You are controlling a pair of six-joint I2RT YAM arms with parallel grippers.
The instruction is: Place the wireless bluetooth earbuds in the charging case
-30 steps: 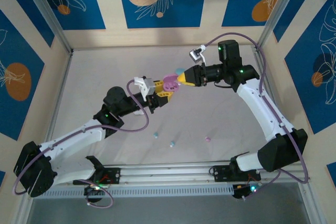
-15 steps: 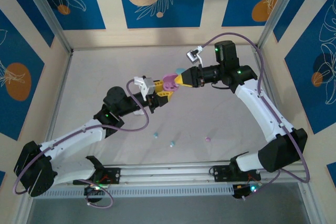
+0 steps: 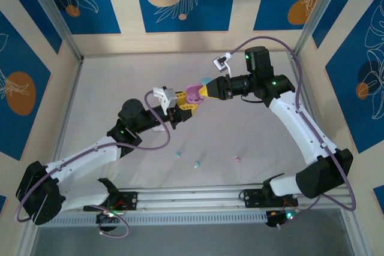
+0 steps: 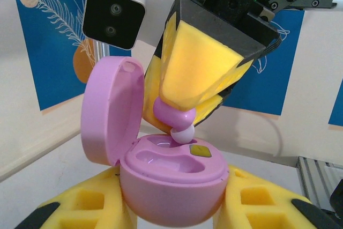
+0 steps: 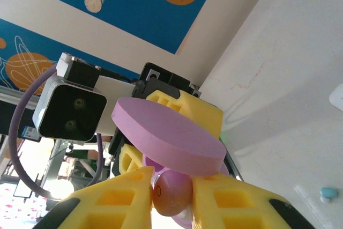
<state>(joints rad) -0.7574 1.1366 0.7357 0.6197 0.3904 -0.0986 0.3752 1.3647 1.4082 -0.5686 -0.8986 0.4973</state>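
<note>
The right pincer (image 5: 172,199) is clenched on a pink earbud (image 4: 176,119). The earbud's white tip points down at the mouth of the far socket in the open pink case (image 4: 171,178); I cannot tell if it has touched bottom. The left pincer (image 3: 185,106) grasps that case by its lower half and holds it up above the counter (image 3: 108,82), with the lid (image 4: 110,113) tipped back.

To seat the earbud well, the right arm should press straight down along the socket, turning the earbud to match the hollow. It should let go only once the body sits flush. The left arm needs to hold firm against the push, and the yellow fingers should stay off the lid. The near socket looks empty. Two blue earbuds (image 3: 177,154) and another pink one (image 3: 237,159) lie loose on the counter.
</note>
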